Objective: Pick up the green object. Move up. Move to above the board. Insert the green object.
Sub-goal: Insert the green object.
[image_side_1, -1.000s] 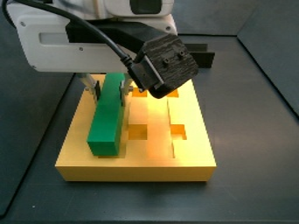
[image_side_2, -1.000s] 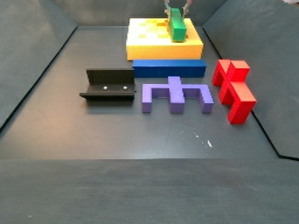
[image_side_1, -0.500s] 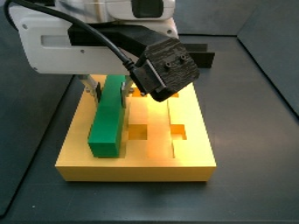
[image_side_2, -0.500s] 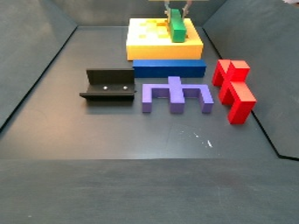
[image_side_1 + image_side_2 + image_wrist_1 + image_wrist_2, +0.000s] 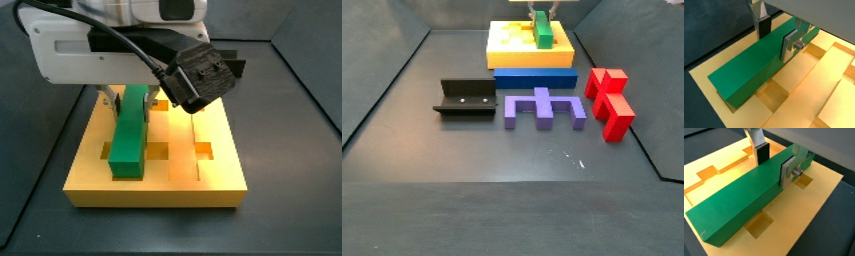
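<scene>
The green object [image 5: 130,132] is a long bar lying lengthwise over the left part of the yellow-orange board [image 5: 160,188]. It also shows in both wrist views [image 5: 751,62] [image 5: 741,198] and small at the back of a side view [image 5: 543,29]. I cannot tell whether it rests on the board or hangs just above it. My gripper [image 5: 776,36] [image 5: 774,163] is shut on the bar's far end, with one dark pad [image 5: 763,27] on one long side and a silver finger [image 5: 789,44] on the other. In a side view the gripper [image 5: 122,98] shows plainly.
The board [image 5: 509,45] sits behind a blue bar [image 5: 536,79] at the back. In front of it are a purple block [image 5: 544,108], one branched red block [image 5: 611,102] to the right and the fixture [image 5: 465,98] to the left. Dark walls enclose the floor.
The gripper and the green bar have shifted a little to the right across the board. The grip has not changed.
</scene>
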